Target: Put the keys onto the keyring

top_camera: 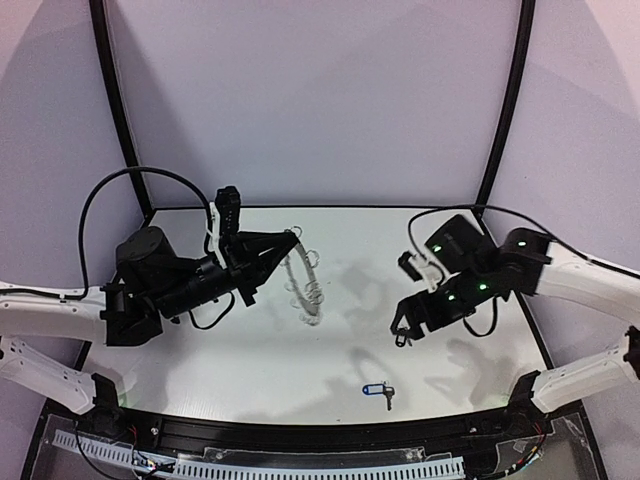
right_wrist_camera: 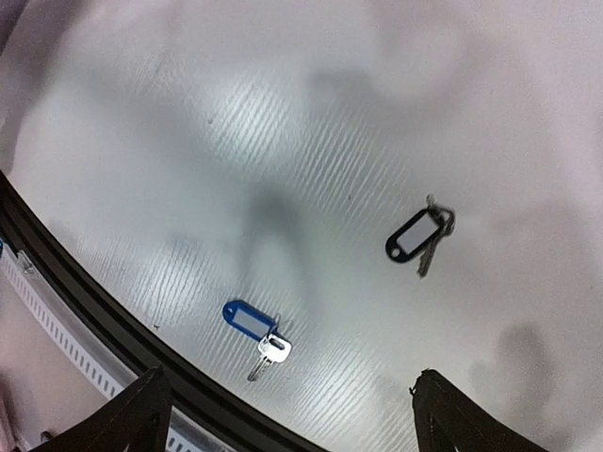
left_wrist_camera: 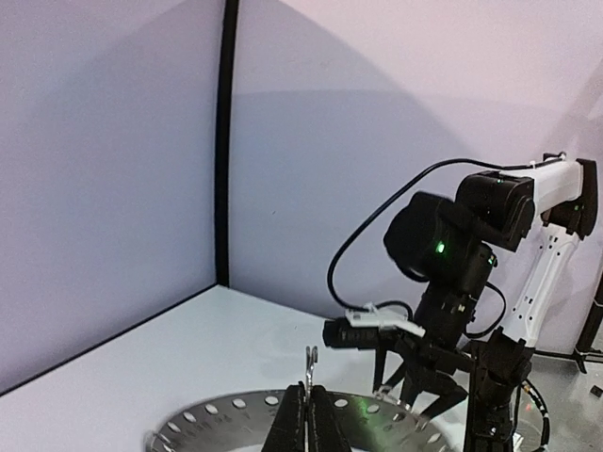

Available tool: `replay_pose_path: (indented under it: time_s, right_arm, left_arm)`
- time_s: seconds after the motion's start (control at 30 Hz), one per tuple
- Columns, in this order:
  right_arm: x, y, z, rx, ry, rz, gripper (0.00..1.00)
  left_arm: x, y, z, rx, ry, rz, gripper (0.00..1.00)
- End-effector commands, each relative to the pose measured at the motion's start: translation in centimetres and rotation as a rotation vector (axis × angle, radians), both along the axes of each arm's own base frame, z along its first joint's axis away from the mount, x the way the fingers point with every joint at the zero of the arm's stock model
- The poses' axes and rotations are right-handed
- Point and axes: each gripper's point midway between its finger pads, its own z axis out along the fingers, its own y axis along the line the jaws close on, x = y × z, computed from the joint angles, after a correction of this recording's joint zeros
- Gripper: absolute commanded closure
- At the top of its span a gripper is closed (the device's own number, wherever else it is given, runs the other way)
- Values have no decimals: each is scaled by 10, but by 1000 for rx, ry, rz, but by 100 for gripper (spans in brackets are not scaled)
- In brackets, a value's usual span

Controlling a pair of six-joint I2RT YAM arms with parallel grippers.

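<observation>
My left gripper [top_camera: 291,240] [left_wrist_camera: 308,417] is shut on the rim of the keyring [top_camera: 305,285] [left_wrist_camera: 212,414], a flat grey perforated ring held up off the table. A thin wire loop [left_wrist_camera: 310,363] stands just above the pinched fingers. My right gripper [top_camera: 402,333] [right_wrist_camera: 292,424] hangs open above the table with nothing between its fingers. Below it the blue-tagged key [right_wrist_camera: 252,325] [top_camera: 377,390] lies near the front edge. The black-tagged key [right_wrist_camera: 419,237] shows slightly blurred farther off, and I cannot tell whether it rests on the table.
A black rail [right_wrist_camera: 113,325] runs along the table's front edge close to the blue-tagged key. Black frame posts [top_camera: 120,110] and white walls enclose the back. The right arm [left_wrist_camera: 443,254] stands just beyond the held ring in the left wrist view.
</observation>
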Motion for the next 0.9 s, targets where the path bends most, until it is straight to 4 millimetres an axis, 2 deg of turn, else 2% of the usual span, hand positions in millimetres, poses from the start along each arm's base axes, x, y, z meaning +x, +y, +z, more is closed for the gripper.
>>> replay_pose_path:
  time_s: [0.0,0.1,0.13,0.2,0.27,0.3,0.37,0.43,0.63,0.87]
  right_arm:
    - [-25,3,-52,-73,259,-44,15]
    - [-22,12,-77,-144,344,-55,21]
    - [-21,13,-77,-148,348,-56,21]
    - [-22,22,-97,-227,443,-38,29]
    - [-23,26,-104,-252,487,-20,32]
    - [-24,32,-116,-290,541,0,38]
    - [-23,37,-120,-298,561,13,41]
    - [-24,43,-134,-337,618,38,52]
    - [-27,43,-147,-391,676,65,62]
    - [-34,34,-152,-447,715,87,73]
  left_arm:
    - [5,14,-18,15,95,54,99]
    - [2,16,-26,22,125,38,99]
    - [2,16,-28,28,129,37,99]
    - [-1,20,-30,52,141,32,99]
    - [-3,22,-30,58,148,29,99]
    - [-7,26,-32,62,155,16,99]
    - [-9,28,-33,62,160,14,99]
    - [-11,35,-38,60,167,23,99]
    - [-12,45,-43,55,164,44,99]
    - [-10,45,-48,65,160,54,99]
